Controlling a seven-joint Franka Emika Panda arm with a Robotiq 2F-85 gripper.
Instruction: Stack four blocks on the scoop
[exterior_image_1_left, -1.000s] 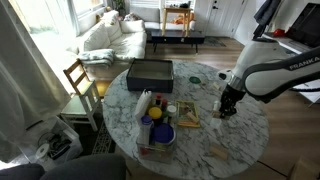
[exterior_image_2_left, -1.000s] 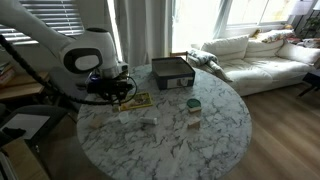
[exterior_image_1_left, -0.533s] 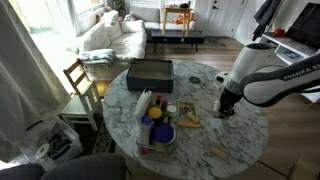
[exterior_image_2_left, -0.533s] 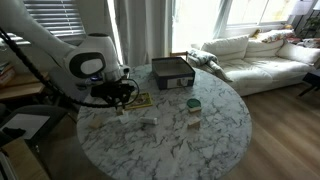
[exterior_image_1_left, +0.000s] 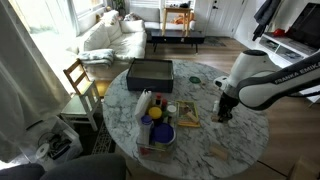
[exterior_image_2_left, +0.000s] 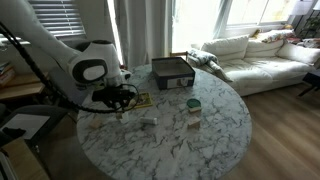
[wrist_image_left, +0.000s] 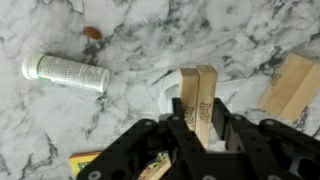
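The blue bowl (exterior_image_1_left: 160, 133) is too small to see into. In the wrist view a tube (wrist_image_left: 65, 72) lies left on the counter (wrist_image_left: 130, 40). Next comes the scoop (wrist_image_left: 160, 92), mostly hidden under the hand (wrist_image_left: 198, 118), which is clamped on two upright blocks (wrist_image_left: 197, 85). They look light, stiff and smooth, best pinched on the flat faces. A spare block (wrist_image_left: 290, 85) lies right.

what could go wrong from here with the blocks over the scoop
The pincer holds two blocks side by side above the white scoop; one may slip or tip on release. The scoop looks narrow, so they could topple off it. The spare block close by could get bumped.
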